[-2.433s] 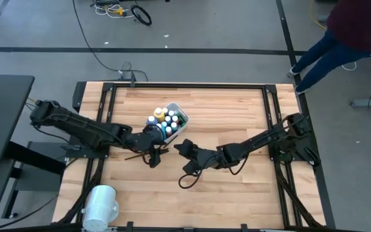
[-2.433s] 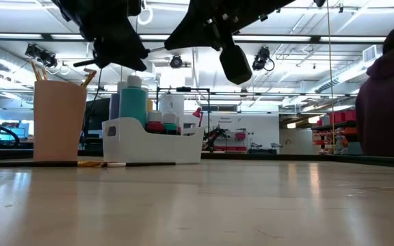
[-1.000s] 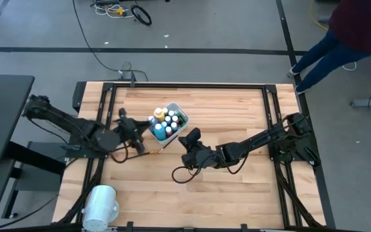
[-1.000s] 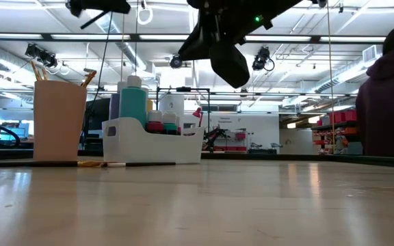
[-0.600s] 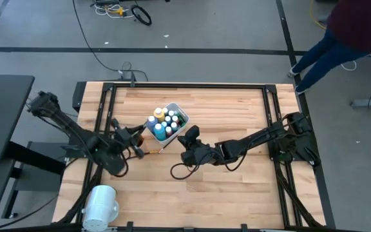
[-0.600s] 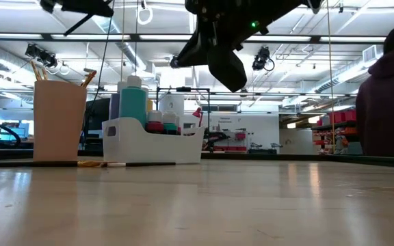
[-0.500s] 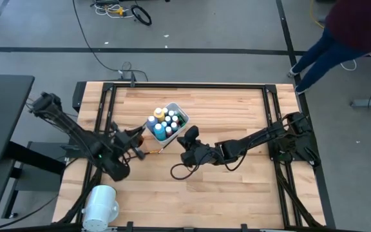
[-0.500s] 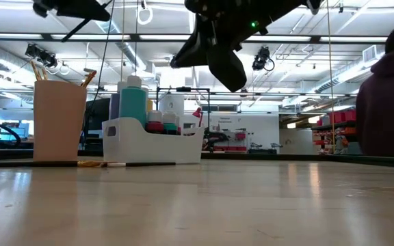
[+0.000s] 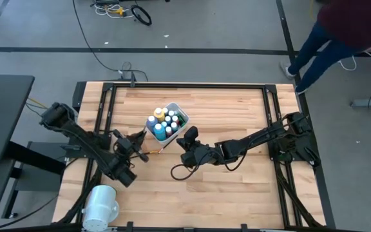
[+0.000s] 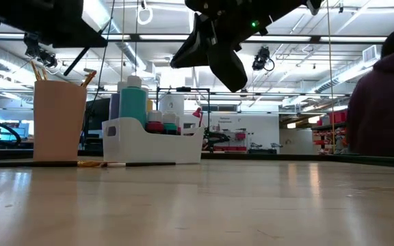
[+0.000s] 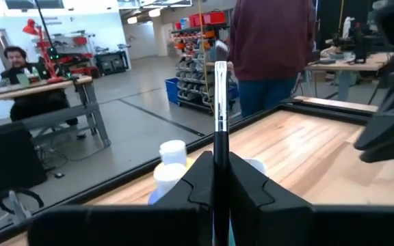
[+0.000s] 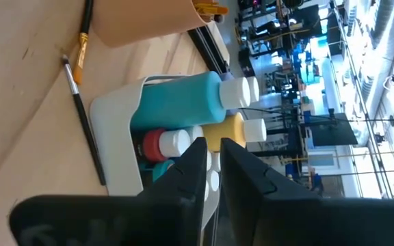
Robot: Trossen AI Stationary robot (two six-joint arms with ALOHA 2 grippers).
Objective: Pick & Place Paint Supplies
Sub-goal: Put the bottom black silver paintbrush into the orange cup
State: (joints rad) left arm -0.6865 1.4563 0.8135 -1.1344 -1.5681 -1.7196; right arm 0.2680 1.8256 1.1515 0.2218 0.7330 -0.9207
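My left gripper (image 9: 138, 140) hangs over the table's left part, near the white tub (image 9: 184, 118), shut on a thin dark-handled brush (image 11: 220, 102). The tub holds several white-capped paint bottles (image 9: 166, 122); in the low view a teal bottle (image 10: 133, 102) stands tallest. My right gripper (image 9: 189, 134) hovers just right of the tub, its fingers (image 12: 193, 171) only a narrow gap apart with nothing between them. Two brushes (image 12: 84, 130) lie flat on the table beside the tub. My left gripper pinches the brush's dark handle (image 11: 219, 147) between its two fingers, which point level toward the tub. The brush lies across the fingers, and its ferrule and bristle end (image 11: 221, 68) stick out past them. It is lifted clear of the table.
A large cylinder (image 9: 100, 205) stands at the table's near left corner, with brushes sticking out of it in the low view (image 10: 60, 119). A black frame (image 9: 185, 85) runs round the table. A person (image 9: 340, 32) stands beyond the far right corner. Bare wood lies toward the near edge.
My left gripper has risen and drawn back from the tub toward the table's near left, turning at the wrist, now shut on the brush. The brush has gone with it, clear of the table.
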